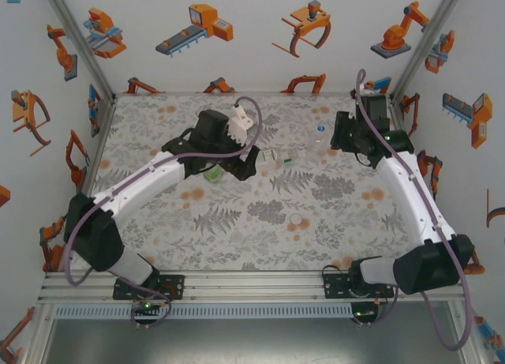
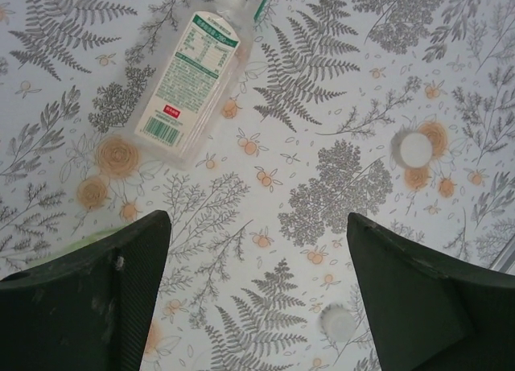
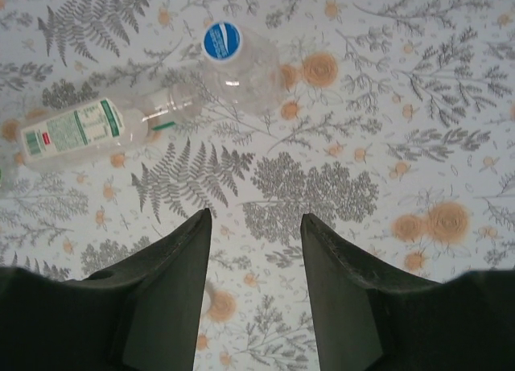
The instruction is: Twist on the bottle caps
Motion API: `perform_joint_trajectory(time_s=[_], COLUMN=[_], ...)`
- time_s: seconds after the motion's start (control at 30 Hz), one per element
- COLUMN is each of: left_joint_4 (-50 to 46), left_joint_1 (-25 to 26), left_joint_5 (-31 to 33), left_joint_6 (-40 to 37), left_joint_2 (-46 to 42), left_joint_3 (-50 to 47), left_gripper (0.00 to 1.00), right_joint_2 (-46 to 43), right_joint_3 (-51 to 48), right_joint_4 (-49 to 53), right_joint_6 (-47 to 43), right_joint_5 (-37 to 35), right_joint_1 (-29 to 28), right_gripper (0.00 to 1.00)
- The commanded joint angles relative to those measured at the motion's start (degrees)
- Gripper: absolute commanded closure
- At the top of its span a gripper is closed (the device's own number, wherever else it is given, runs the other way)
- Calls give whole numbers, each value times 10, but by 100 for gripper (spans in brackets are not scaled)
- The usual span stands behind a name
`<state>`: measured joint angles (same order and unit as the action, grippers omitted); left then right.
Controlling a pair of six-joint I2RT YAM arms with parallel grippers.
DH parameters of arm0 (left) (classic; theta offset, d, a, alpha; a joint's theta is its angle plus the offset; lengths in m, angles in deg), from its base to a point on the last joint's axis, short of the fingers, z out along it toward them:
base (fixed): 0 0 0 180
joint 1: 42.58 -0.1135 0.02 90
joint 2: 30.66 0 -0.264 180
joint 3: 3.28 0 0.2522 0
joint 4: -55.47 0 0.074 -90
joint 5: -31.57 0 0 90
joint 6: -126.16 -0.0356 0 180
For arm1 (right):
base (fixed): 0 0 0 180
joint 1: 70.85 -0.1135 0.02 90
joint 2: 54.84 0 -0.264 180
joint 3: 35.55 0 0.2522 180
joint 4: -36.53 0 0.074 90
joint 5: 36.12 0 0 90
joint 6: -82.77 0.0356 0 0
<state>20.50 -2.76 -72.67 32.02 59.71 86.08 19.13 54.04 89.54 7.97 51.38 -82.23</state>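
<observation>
A labelled clear bottle lies on its side on the patterned table; it also shows in the right wrist view and from above. A second clear bottle stands upright and wears a blue cap. The green-tinted bottle sits partly under the left arm. Two loose white caps lie on the table, one of them seen from above. My left gripper hangs open over bare table, short of the labelled bottle. My right gripper is open and holds nothing.
White walls with robot stickers close in the back and sides of the table. An aluminium rail runs along the near edge by the arm bases. Open patterned table lies between the arms.
</observation>
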Motion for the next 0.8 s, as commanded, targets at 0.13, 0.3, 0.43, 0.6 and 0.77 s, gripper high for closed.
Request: perform_joint_trajectory(time_s=[0.13,0.3,0.43,0.6,0.77], left_joint_4=[-71,-118,-151,-177,-185], left_joint_1=[-12,-12,-13,-13,-13], left_joint_5=[-62,-57,-31,-9,-17], left_joint_6=[-84,-119,-156,-188,-188], left_joint_2=[132,225,289,353,405], left_joint_3=[133,231,301,369,413], left_gripper=[15,11,6,5,5], right_joint_2=[-97,-153,-185,-210,-224], right_joint_3=[-39,-50,-53,-53,-52], right_joint_4=[75,116,148,171,190], right_joint_6=[12,12,14,14,14], right_joint_5=[-44,-71,-85,-96,-103], right_joint_1=[2,2,2,2,2], right_gripper=[52,51,51,51,50])
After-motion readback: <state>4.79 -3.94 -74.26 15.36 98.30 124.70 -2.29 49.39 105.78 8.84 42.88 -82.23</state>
